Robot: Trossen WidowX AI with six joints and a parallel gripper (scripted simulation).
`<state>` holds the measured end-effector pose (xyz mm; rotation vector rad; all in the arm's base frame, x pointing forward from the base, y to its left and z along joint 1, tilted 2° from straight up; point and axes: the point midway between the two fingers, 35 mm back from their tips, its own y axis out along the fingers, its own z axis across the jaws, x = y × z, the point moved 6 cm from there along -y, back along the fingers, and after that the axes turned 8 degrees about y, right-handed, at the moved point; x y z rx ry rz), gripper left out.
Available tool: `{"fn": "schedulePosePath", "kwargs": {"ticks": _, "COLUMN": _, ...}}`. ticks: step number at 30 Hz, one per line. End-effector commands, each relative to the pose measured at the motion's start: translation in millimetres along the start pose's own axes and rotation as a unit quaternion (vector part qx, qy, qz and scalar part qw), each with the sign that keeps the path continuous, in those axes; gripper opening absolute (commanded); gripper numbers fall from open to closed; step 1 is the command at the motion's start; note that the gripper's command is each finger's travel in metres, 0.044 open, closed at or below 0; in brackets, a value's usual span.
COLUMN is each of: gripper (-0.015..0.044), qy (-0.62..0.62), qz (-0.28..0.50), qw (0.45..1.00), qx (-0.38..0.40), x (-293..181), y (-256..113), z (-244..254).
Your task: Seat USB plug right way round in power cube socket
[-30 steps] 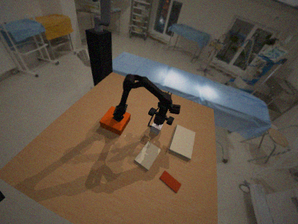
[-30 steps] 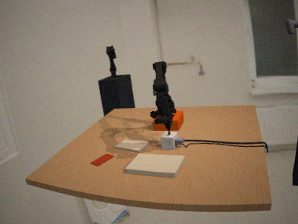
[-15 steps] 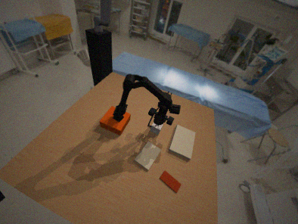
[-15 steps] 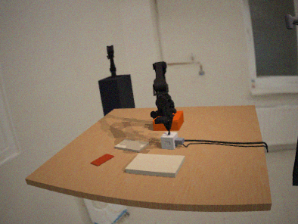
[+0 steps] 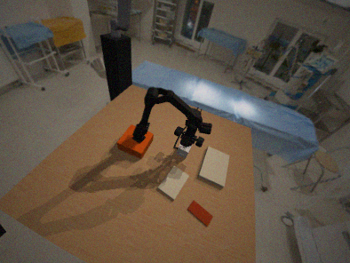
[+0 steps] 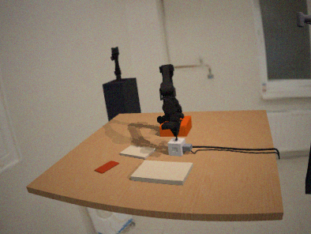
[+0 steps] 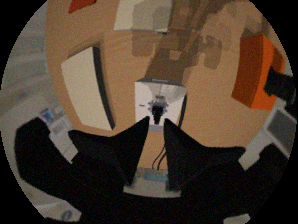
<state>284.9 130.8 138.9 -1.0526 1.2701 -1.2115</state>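
Observation:
The power cube [image 5: 182, 152] [image 6: 175, 148] [image 7: 143, 96] is white and stands on the wooden table. A small dark shape, apparently the USB plug [image 7: 157, 113], shows at the socket on its top face in the wrist view. How deep it sits and which way round it is cannot be told. My gripper [image 6: 176, 136] [image 7: 156, 120] points down over the cube top. Its fingers are slightly apart, with a narrow gap between the tips, which are close to the dark shape. Nothing is plainly pinched. In the top view the fingertips are hard to make out.
A grey connector [image 6: 187, 148] with black cables [image 6: 233, 149] sticks out from the cube's side. An orange block [image 5: 141, 148] [image 7: 250, 70] is under the arm's base. A large pale slab [image 5: 214, 166] [image 6: 162, 171], a smaller one [image 5: 173, 183] and a red plate [image 5: 200, 212] lie nearby.

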Motion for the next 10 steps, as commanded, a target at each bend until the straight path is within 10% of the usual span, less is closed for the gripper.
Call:
{"fn": "schedulePosePath", "kwargs": {"ticks": 1, "gripper": 0.0095, "qy": 0.000, "qz": 0.000, "qw": 1.000, "qx": 0.000, "x": -0.2, "y": -2.0, "z": 0.0}}
{"fn": "schedulePosePath", "kwargs": {"ticks": 10, "gripper": 0.0095, "qy": 0.000, "qz": 0.000, "qw": 1.000, "qx": 0.000, "x": -1.3, "y": -10.9, "z": -0.1}}
